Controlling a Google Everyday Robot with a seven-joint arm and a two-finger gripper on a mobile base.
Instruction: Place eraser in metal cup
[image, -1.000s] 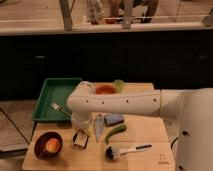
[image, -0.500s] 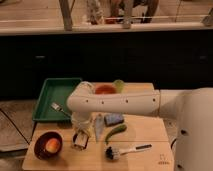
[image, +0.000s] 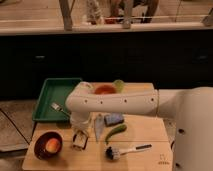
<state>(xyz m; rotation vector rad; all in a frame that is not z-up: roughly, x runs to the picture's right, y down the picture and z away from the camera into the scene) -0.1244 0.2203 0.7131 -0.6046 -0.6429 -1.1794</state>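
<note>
Where the white arm (image: 115, 102) bends down to the wooden table (image: 150, 132), a small pale eraser (image: 78, 140) shows right at the metal cup (image: 81, 145), which is low and dark and stands near the table's front edge. The eraser sits at the cup's mouth, though I cannot tell whether it rests inside or hangs just above the rim. The gripper (image: 80, 135) hangs straight down over the cup, its tip meeting the eraser. From here I cannot tell how wide it stands or whether it has hold of the block.

Just left of the cup sits a dark red bowl (image: 42, 152) with something orange (image: 51, 145) in it. Just right of the cup lies a pale greyish flat thing (image: 98, 126), then a curved green pepper (image: 116, 132), with a blue-grey sponge (image: 114, 119) behind that. Further right of the cup, nearer the front edge, lies a brush (image: 120, 150) with a mostly white handle. Behind and left of the cup is a green tray (image: 50, 87) holding a fork (image: 59, 108). Well behind the cup, past the arm, stand a red dish (image: 104, 90) and a light green beaker (image: 119, 85).
</note>
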